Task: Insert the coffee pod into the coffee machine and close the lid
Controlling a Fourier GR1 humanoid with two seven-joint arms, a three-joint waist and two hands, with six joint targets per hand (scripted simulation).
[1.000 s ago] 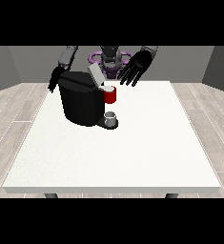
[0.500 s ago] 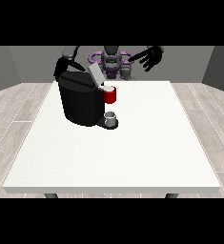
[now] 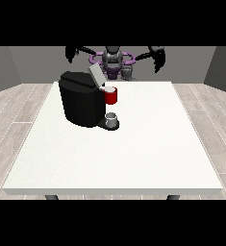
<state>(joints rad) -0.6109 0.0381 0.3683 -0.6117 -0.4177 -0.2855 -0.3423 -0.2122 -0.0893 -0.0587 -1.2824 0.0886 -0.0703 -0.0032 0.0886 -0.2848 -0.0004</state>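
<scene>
A black coffee machine (image 3: 80,104) stands on the white table (image 3: 133,153) at the left rear. Its grey lid (image 3: 96,73) is tilted up and open. A red pod holder (image 3: 111,95) juts from its front, and a small grey cup (image 3: 112,119) sits on the drip base below. No separate coffee pod shows. The hand at the view's left (image 3: 72,52) is raised high above and behind the machine, touching nothing. The hand at the view's right (image 3: 157,56) is raised out to the side, well away from the machine, fingers hanging down and holding nothing.
The robot's torso (image 3: 112,61) stands behind the table's far edge. Wooden floor surrounds the table, with grey walls behind.
Both hands have lifted away from the machine, the one at the view's right also swinging outward. The hand at the view's left has left the machine's top. The lid still stands open.
</scene>
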